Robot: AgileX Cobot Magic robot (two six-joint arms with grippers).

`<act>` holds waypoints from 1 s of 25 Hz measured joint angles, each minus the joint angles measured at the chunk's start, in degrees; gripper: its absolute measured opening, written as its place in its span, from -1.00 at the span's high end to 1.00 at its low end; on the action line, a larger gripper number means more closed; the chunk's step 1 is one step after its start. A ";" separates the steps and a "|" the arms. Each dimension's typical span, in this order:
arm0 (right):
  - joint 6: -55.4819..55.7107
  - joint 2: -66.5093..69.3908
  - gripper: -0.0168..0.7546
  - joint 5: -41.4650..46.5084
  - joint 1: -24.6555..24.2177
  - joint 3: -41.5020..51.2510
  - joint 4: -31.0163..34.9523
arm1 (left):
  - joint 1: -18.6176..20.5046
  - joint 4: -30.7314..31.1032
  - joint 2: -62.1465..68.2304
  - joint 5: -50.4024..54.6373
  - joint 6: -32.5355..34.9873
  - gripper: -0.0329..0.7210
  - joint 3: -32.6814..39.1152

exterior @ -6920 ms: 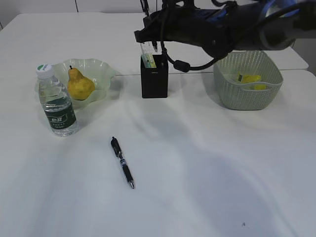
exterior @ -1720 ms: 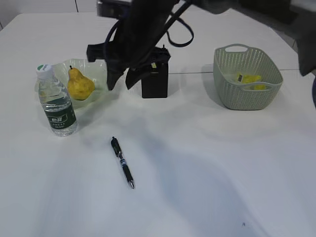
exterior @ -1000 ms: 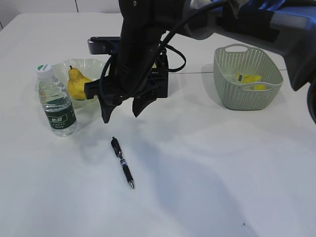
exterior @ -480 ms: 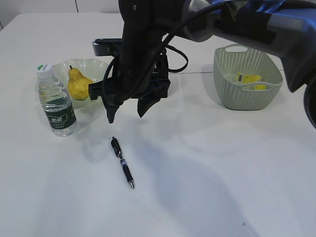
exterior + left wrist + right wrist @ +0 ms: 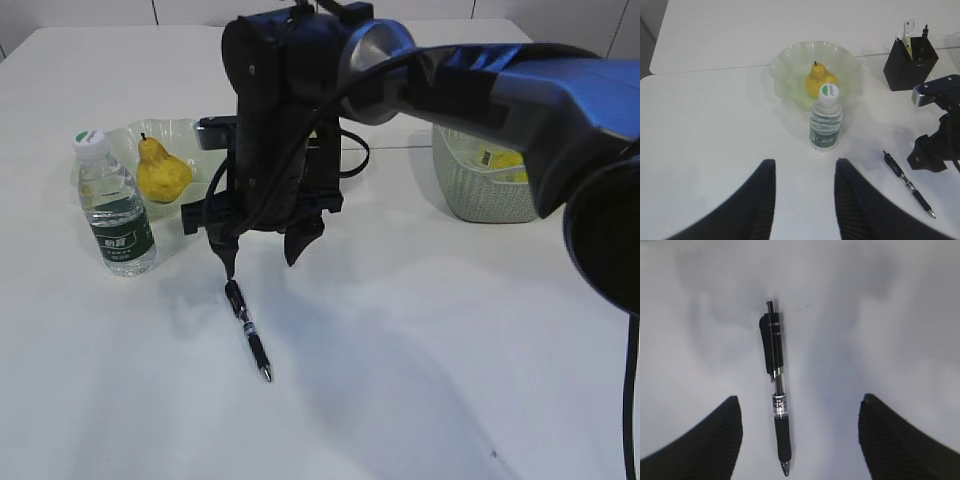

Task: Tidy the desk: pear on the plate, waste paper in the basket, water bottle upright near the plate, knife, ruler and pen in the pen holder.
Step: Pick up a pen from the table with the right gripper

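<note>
Over the middle of the desk (image 5: 420, 380), the right gripper (image 5: 260, 255) is seen lower than half a second ago, its two dark fingers spread wide and brought down close above the clip end of the pen (image 5: 247, 328), where before they were held higher, nearer the pen holder (image 5: 330, 172). In the right wrist view the pen (image 5: 775, 385) is shown lying flat on the white top between the parted fingers (image 5: 700, 440), nothing being gripped and no contact being visible. The pen itself is found in the same spot and at the same slant as in the earlier pictures. The pen holder is now largely hidden behind the arm in the exterior view; in the left wrist view it (image 5: 910, 67) is seen upright with the clear ruler (image 5: 909, 31) and other items standing in it. The pear (image 5: 160, 172) is resting in the plate (image 5: 195, 135), and the water bottle (image 5: 115, 215) is standing upright just beside the plate, both unchanged. The basket (image 5: 495, 195) is partly covered by the arm, with the yellow waste paper (image 5: 500, 158) glimpsed inside. The left gripper (image 5: 805, 200) is held open well short of the water bottle (image 5: 826, 120), with nothing between its fingers.
</note>
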 joint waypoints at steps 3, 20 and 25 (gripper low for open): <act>0.23 1.84 -0.51 -0.12 1.03 0.00 0.57 | 0.00 0.00 0.00 0.00 0.00 0.18 0.00; -1.05 6.09 -0.50 -0.68 2.87 0.09 -0.89 | 0.00 0.00 0.00 1.54 0.00 0.18 0.00; -1.48 6.57 -0.48 -0.79 2.87 0.09 -1.20 | 0.00 0.00 0.00 1.70 0.00 0.18 0.00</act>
